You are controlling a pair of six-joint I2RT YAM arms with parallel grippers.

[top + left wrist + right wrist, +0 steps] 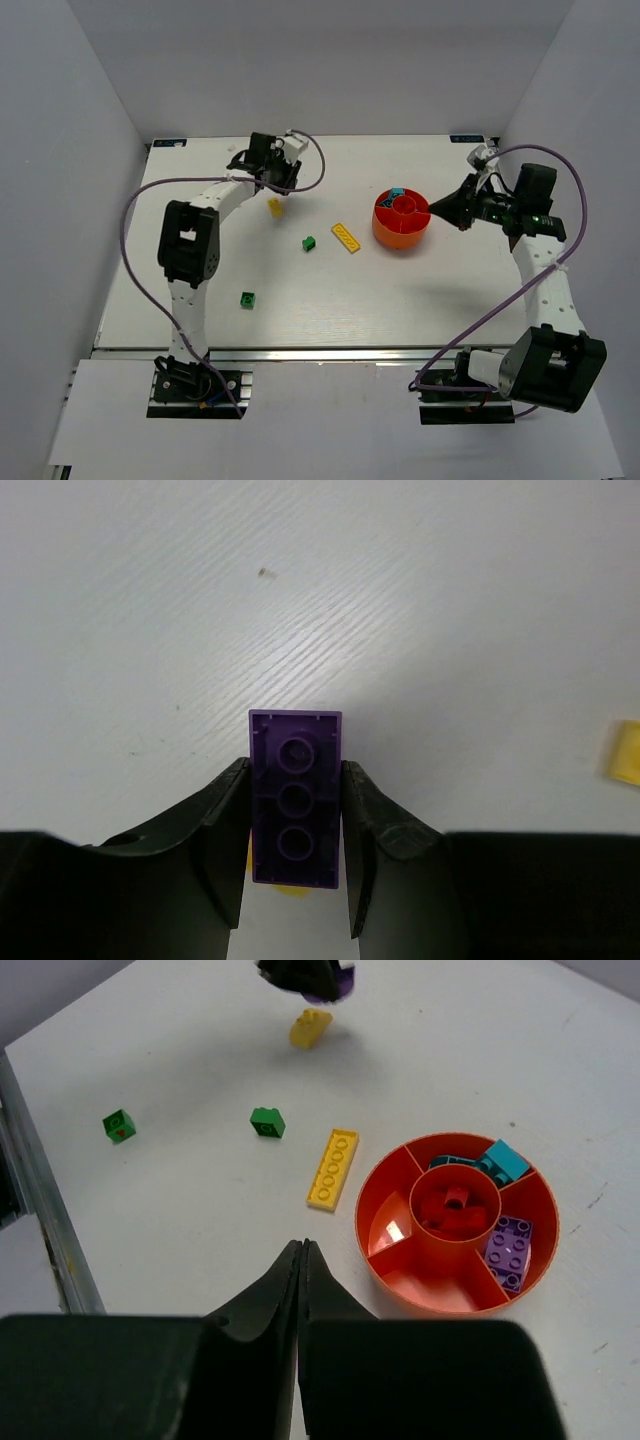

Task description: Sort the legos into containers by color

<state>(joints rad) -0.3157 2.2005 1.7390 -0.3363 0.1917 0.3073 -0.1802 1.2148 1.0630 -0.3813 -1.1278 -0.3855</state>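
Left gripper (295,768) pinching purple brick (295,810) near table (400,300) far edge; right gripper (302,1250) fingers pressed together, hovering beside bowl (366,1235) holding red, purple, teal; green bricks (267,1121), yellow bricks (333,1167) waiting mid-table

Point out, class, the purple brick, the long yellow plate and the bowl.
purple brick (295,800), left wrist view, its hollow underside.
long yellow plate (333,1167), right wrist view, its studded top.
bowl (392,1240), right wrist view, an empty compartment.

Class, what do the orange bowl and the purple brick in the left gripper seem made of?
Orange bowl: probably glossy moulded plastic, given bright highlights on its floor. Purple brick: probably hard plastic, semi-matte, given crisp moulded tubes on its underside.
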